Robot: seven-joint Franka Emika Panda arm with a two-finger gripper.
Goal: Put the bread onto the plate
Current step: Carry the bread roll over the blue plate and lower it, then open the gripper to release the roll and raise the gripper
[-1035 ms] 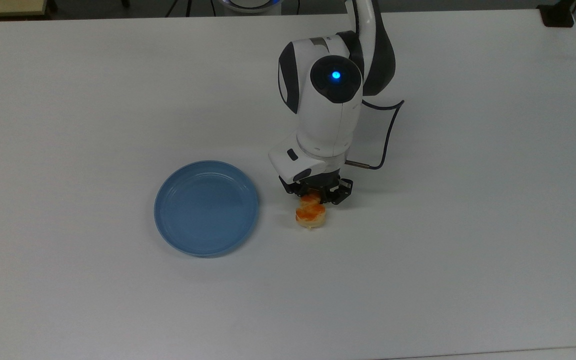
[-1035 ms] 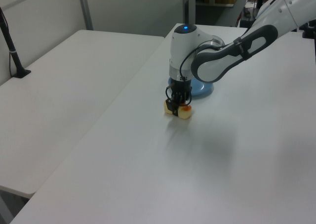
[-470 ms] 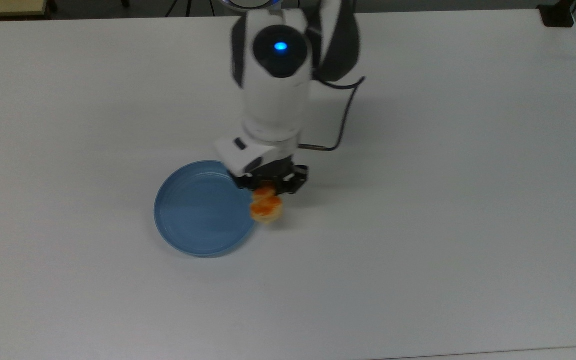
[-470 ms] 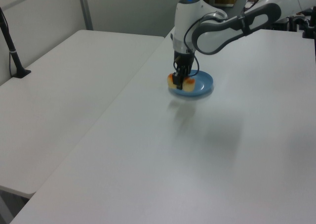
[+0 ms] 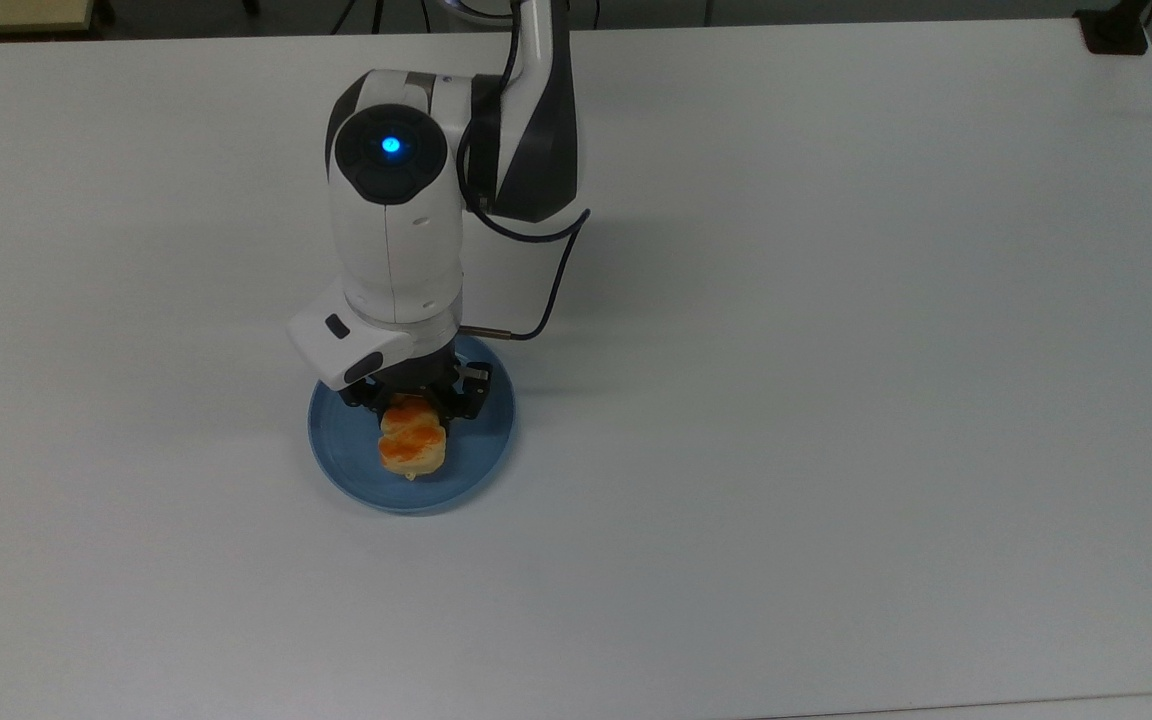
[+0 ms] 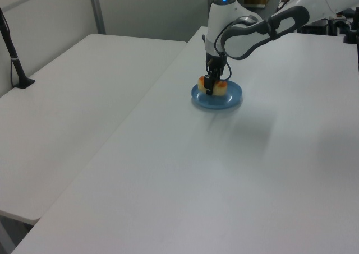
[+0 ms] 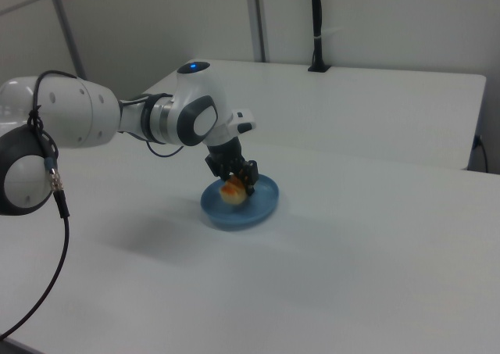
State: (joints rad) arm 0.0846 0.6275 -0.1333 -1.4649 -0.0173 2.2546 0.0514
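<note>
The gripper [image 5: 414, 407] is letting go of the bread [image 5: 411, 447]; we see it over the plate [image 5: 489, 440], toward the plate's 6 o'clock in the top view.

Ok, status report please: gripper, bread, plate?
Gripper opening, letting go of bread. Bread over plate, inside the rim; contact with plate unclear. Nothing in the way.

bare table [image 5: 836, 400] all around plate [image 5: 491, 455]

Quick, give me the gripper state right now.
Gripper: opening, letting go of the bread over the plate.
</note>
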